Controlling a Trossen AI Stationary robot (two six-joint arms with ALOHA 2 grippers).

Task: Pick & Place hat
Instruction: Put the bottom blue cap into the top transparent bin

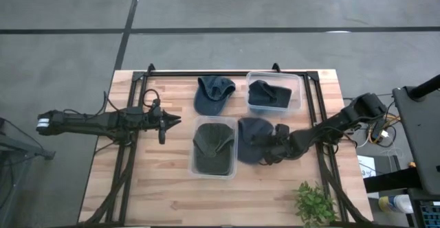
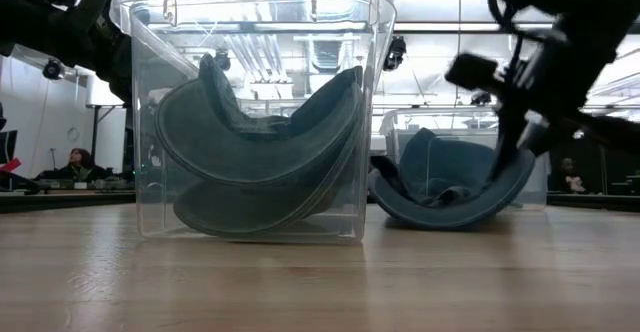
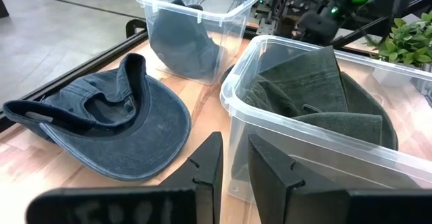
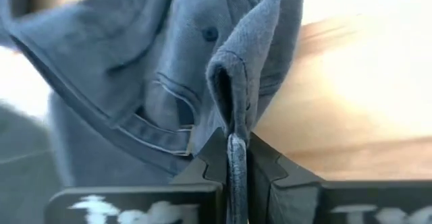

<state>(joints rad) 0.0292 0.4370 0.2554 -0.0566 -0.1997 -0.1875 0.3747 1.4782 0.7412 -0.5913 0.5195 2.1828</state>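
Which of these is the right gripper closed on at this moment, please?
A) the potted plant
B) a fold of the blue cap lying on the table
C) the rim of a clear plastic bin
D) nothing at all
B: in the right wrist view the right gripper is shut with a fold of the blue cap pinched between its fingers.

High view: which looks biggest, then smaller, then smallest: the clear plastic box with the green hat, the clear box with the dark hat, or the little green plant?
1. Clear plastic box holding the green hat, largest.
2. Clear plastic box holding the dark hat, somewhat smaller.
3. Small green leafy plant, smallest, though the picture's edge cuts part of it off.
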